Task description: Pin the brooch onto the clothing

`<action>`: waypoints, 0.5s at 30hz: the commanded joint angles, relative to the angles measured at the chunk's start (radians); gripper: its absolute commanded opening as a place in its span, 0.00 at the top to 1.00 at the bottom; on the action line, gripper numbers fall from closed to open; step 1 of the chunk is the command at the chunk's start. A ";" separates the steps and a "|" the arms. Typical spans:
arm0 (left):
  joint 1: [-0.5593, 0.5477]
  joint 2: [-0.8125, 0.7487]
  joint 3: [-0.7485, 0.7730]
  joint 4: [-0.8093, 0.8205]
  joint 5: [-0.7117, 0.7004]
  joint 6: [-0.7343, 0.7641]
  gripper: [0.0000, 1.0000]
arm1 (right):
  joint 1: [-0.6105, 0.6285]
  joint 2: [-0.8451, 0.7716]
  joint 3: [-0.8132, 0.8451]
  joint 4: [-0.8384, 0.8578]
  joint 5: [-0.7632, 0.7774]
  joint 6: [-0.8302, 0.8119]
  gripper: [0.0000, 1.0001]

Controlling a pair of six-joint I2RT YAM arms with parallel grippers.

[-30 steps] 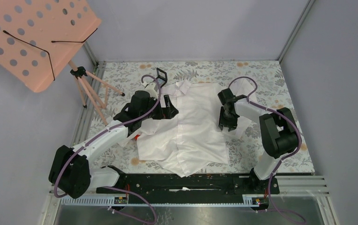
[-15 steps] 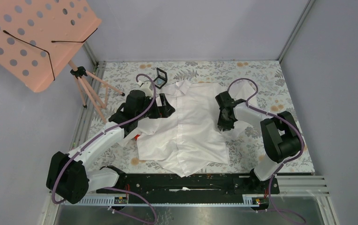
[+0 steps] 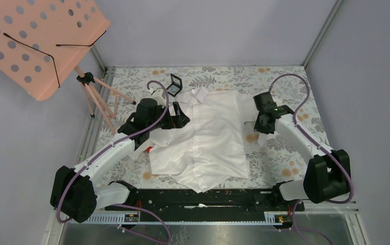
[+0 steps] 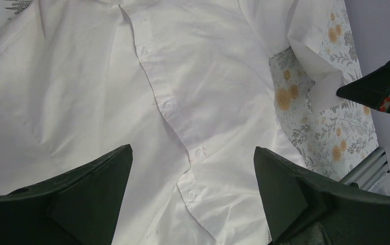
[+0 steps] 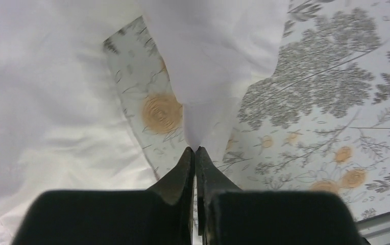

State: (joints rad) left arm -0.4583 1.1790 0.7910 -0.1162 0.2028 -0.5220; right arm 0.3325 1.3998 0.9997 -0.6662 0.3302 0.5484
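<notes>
The white shirt (image 3: 208, 140) lies flat on the floral table, collar at the far end, buttoned front up. My left gripper (image 3: 183, 121) hovers open and empty over the shirt's left chest; in the left wrist view (image 4: 192, 150) the button placket (image 4: 168, 106) runs between its spread fingers. My right gripper (image 3: 258, 126) is shut on the edge of the shirt's right sleeve (image 5: 213, 61), with the fabric pinched at the fingertips of the gripper (image 5: 195, 149) and lifted off the table. I cannot make out the brooch in any view.
A small black square case (image 3: 174, 84) stands open beyond the collar. A pink perforated board (image 3: 34, 41) on a tripod (image 3: 98, 99) stands at the far left. A small red thing (image 3: 149, 149) shows under the left arm. A black rail (image 3: 208, 199) runs along the near edge.
My right arm has lifted and moved a little to the right, raising the sleeve beside the shirt body. My left gripper shifted slightly left over the shirt's chest, then stayed still.
</notes>
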 commanded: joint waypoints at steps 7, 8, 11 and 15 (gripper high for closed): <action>0.016 -0.013 -0.031 0.085 0.022 -0.039 0.04 | -0.389 -0.121 0.076 -0.021 0.191 -0.136 1.00; 0.018 -0.014 -0.033 0.084 0.025 -0.044 0.04 | -0.425 -0.108 0.090 -0.007 0.210 -0.142 1.00; 0.029 -0.024 -0.042 0.084 0.027 -0.062 0.04 | -0.558 -0.045 0.153 -0.003 0.208 -0.141 1.00; 0.046 -0.043 -0.057 0.081 0.026 -0.082 0.04 | -0.670 0.041 0.224 0.014 0.259 -0.153 1.00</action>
State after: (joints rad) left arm -0.4305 1.1770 0.7464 -0.0929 0.2108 -0.5728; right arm -0.2581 1.3697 1.1446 -0.6758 0.4854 0.4221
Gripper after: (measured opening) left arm 0.961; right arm 0.020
